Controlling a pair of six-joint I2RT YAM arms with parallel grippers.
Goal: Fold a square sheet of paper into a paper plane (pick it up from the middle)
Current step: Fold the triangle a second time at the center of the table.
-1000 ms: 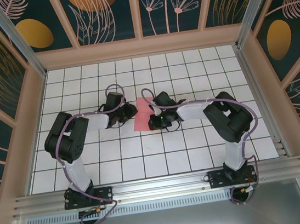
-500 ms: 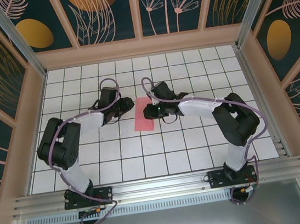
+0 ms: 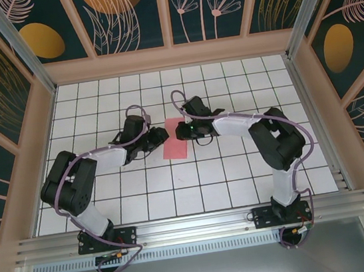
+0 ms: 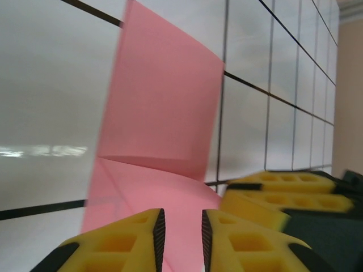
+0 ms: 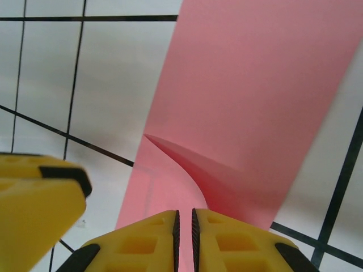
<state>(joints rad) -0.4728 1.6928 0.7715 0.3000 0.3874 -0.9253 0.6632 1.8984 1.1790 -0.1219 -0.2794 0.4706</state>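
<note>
You have paper [image 3: 175,147] mid-table, folded to narrow strip, flat on white tiles [image 3: 227,170] between arms. Right gripper [image 5: 185,235]: fingers pressed almost together, just above paper, not pinching it. Left gripper [image 4: 180,238]: narrow gap between fingers, pink showing through; you cannot tell whether it grips. Grippers near each other, one each side of strip's far half.

I read the square sheet of paper [image 3: 175,145] as thin matt salmon-pink paper, smooth with one soft crease. The table [image 3: 176,197] is glossy white tile with glare streaks. The left gripper [image 4: 182,226] and right gripper [image 5: 184,226] are matt yellow moulded plastic with black edging. The left arm [image 3: 74,187] and right arm [image 3: 277,143] have glossy black and white plastic shells. The near rail [image 3: 194,225] is brushed metal.
</note>
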